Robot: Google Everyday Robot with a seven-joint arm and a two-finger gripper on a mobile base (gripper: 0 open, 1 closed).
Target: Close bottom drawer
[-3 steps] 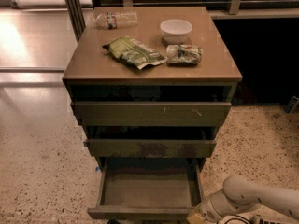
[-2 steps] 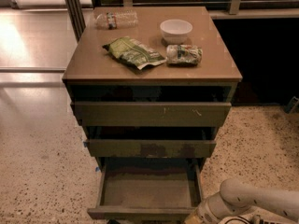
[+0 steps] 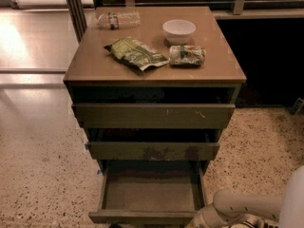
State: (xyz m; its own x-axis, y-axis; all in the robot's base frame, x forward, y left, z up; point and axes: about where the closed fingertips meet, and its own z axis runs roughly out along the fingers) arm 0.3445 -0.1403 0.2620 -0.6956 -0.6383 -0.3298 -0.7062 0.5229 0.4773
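The bottom drawer point(image 3: 151, 193) of the brown cabinet is pulled far out and empty; its plain front edge point(image 3: 142, 217) sits near the bottom of the camera view. My white arm point(image 3: 247, 206) reaches in from the lower right, and its wrist ends by the drawer's front right corner. My gripper point(image 3: 194, 223) is mostly cut off by the frame's bottom edge, close to that corner. Contact with the drawer cannot be judged.
The middle drawer point(image 3: 153, 151) with dark smudges and the top drawer point(image 3: 153, 115) with pale scratches are shut. On the cabinet top point(image 3: 95, 63) lie a white bowl point(image 3: 178, 31), a green chip bag point(image 3: 135, 53), a smaller packet point(image 3: 187, 55) and a water bottle point(image 3: 118, 19). Speckled floor surrounds.
My arm has shifted slightly left toward the drawer's front right corner. The drawer stays open the same amount.
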